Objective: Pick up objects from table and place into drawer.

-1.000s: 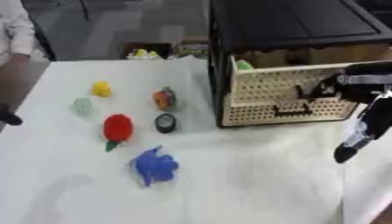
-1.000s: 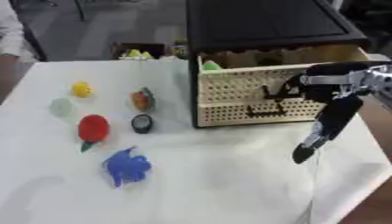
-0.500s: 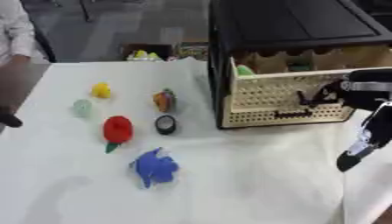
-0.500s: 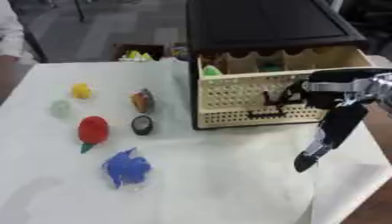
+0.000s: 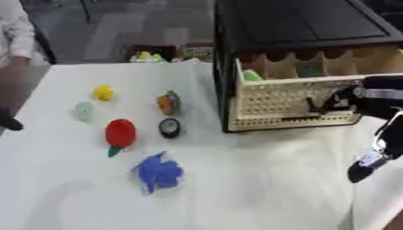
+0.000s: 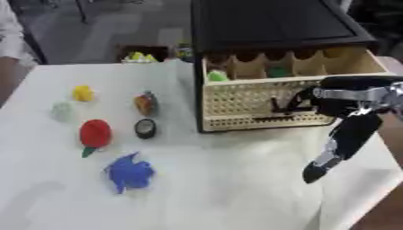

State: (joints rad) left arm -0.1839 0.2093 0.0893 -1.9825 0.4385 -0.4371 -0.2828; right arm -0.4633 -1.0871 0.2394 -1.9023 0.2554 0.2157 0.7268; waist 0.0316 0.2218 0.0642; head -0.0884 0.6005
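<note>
Your right robot hand (image 6: 295,104) has its fingers hooked on the dark handle at the front of the pale perforated drawer (image 6: 260,102), which stands pulled out of the black cabinet (image 6: 267,24). Inside it lie a light-green piece (image 6: 217,76) and a darker green one (image 6: 277,71). Out on the white tabletop (image 5: 236,179), well apart from the drawer, sit a yellow lump (image 5: 103,92), a pale green ball (image 5: 84,110), a red strawberry-like toy (image 5: 120,134), an orange-and-grey object (image 5: 167,103), a black round thing (image 5: 169,127) and a blue crumpled toy (image 5: 159,171). Your left robot hand (image 5: 9,123) barely shows at the left edge; I cannot tell its fingers' state.
</note>
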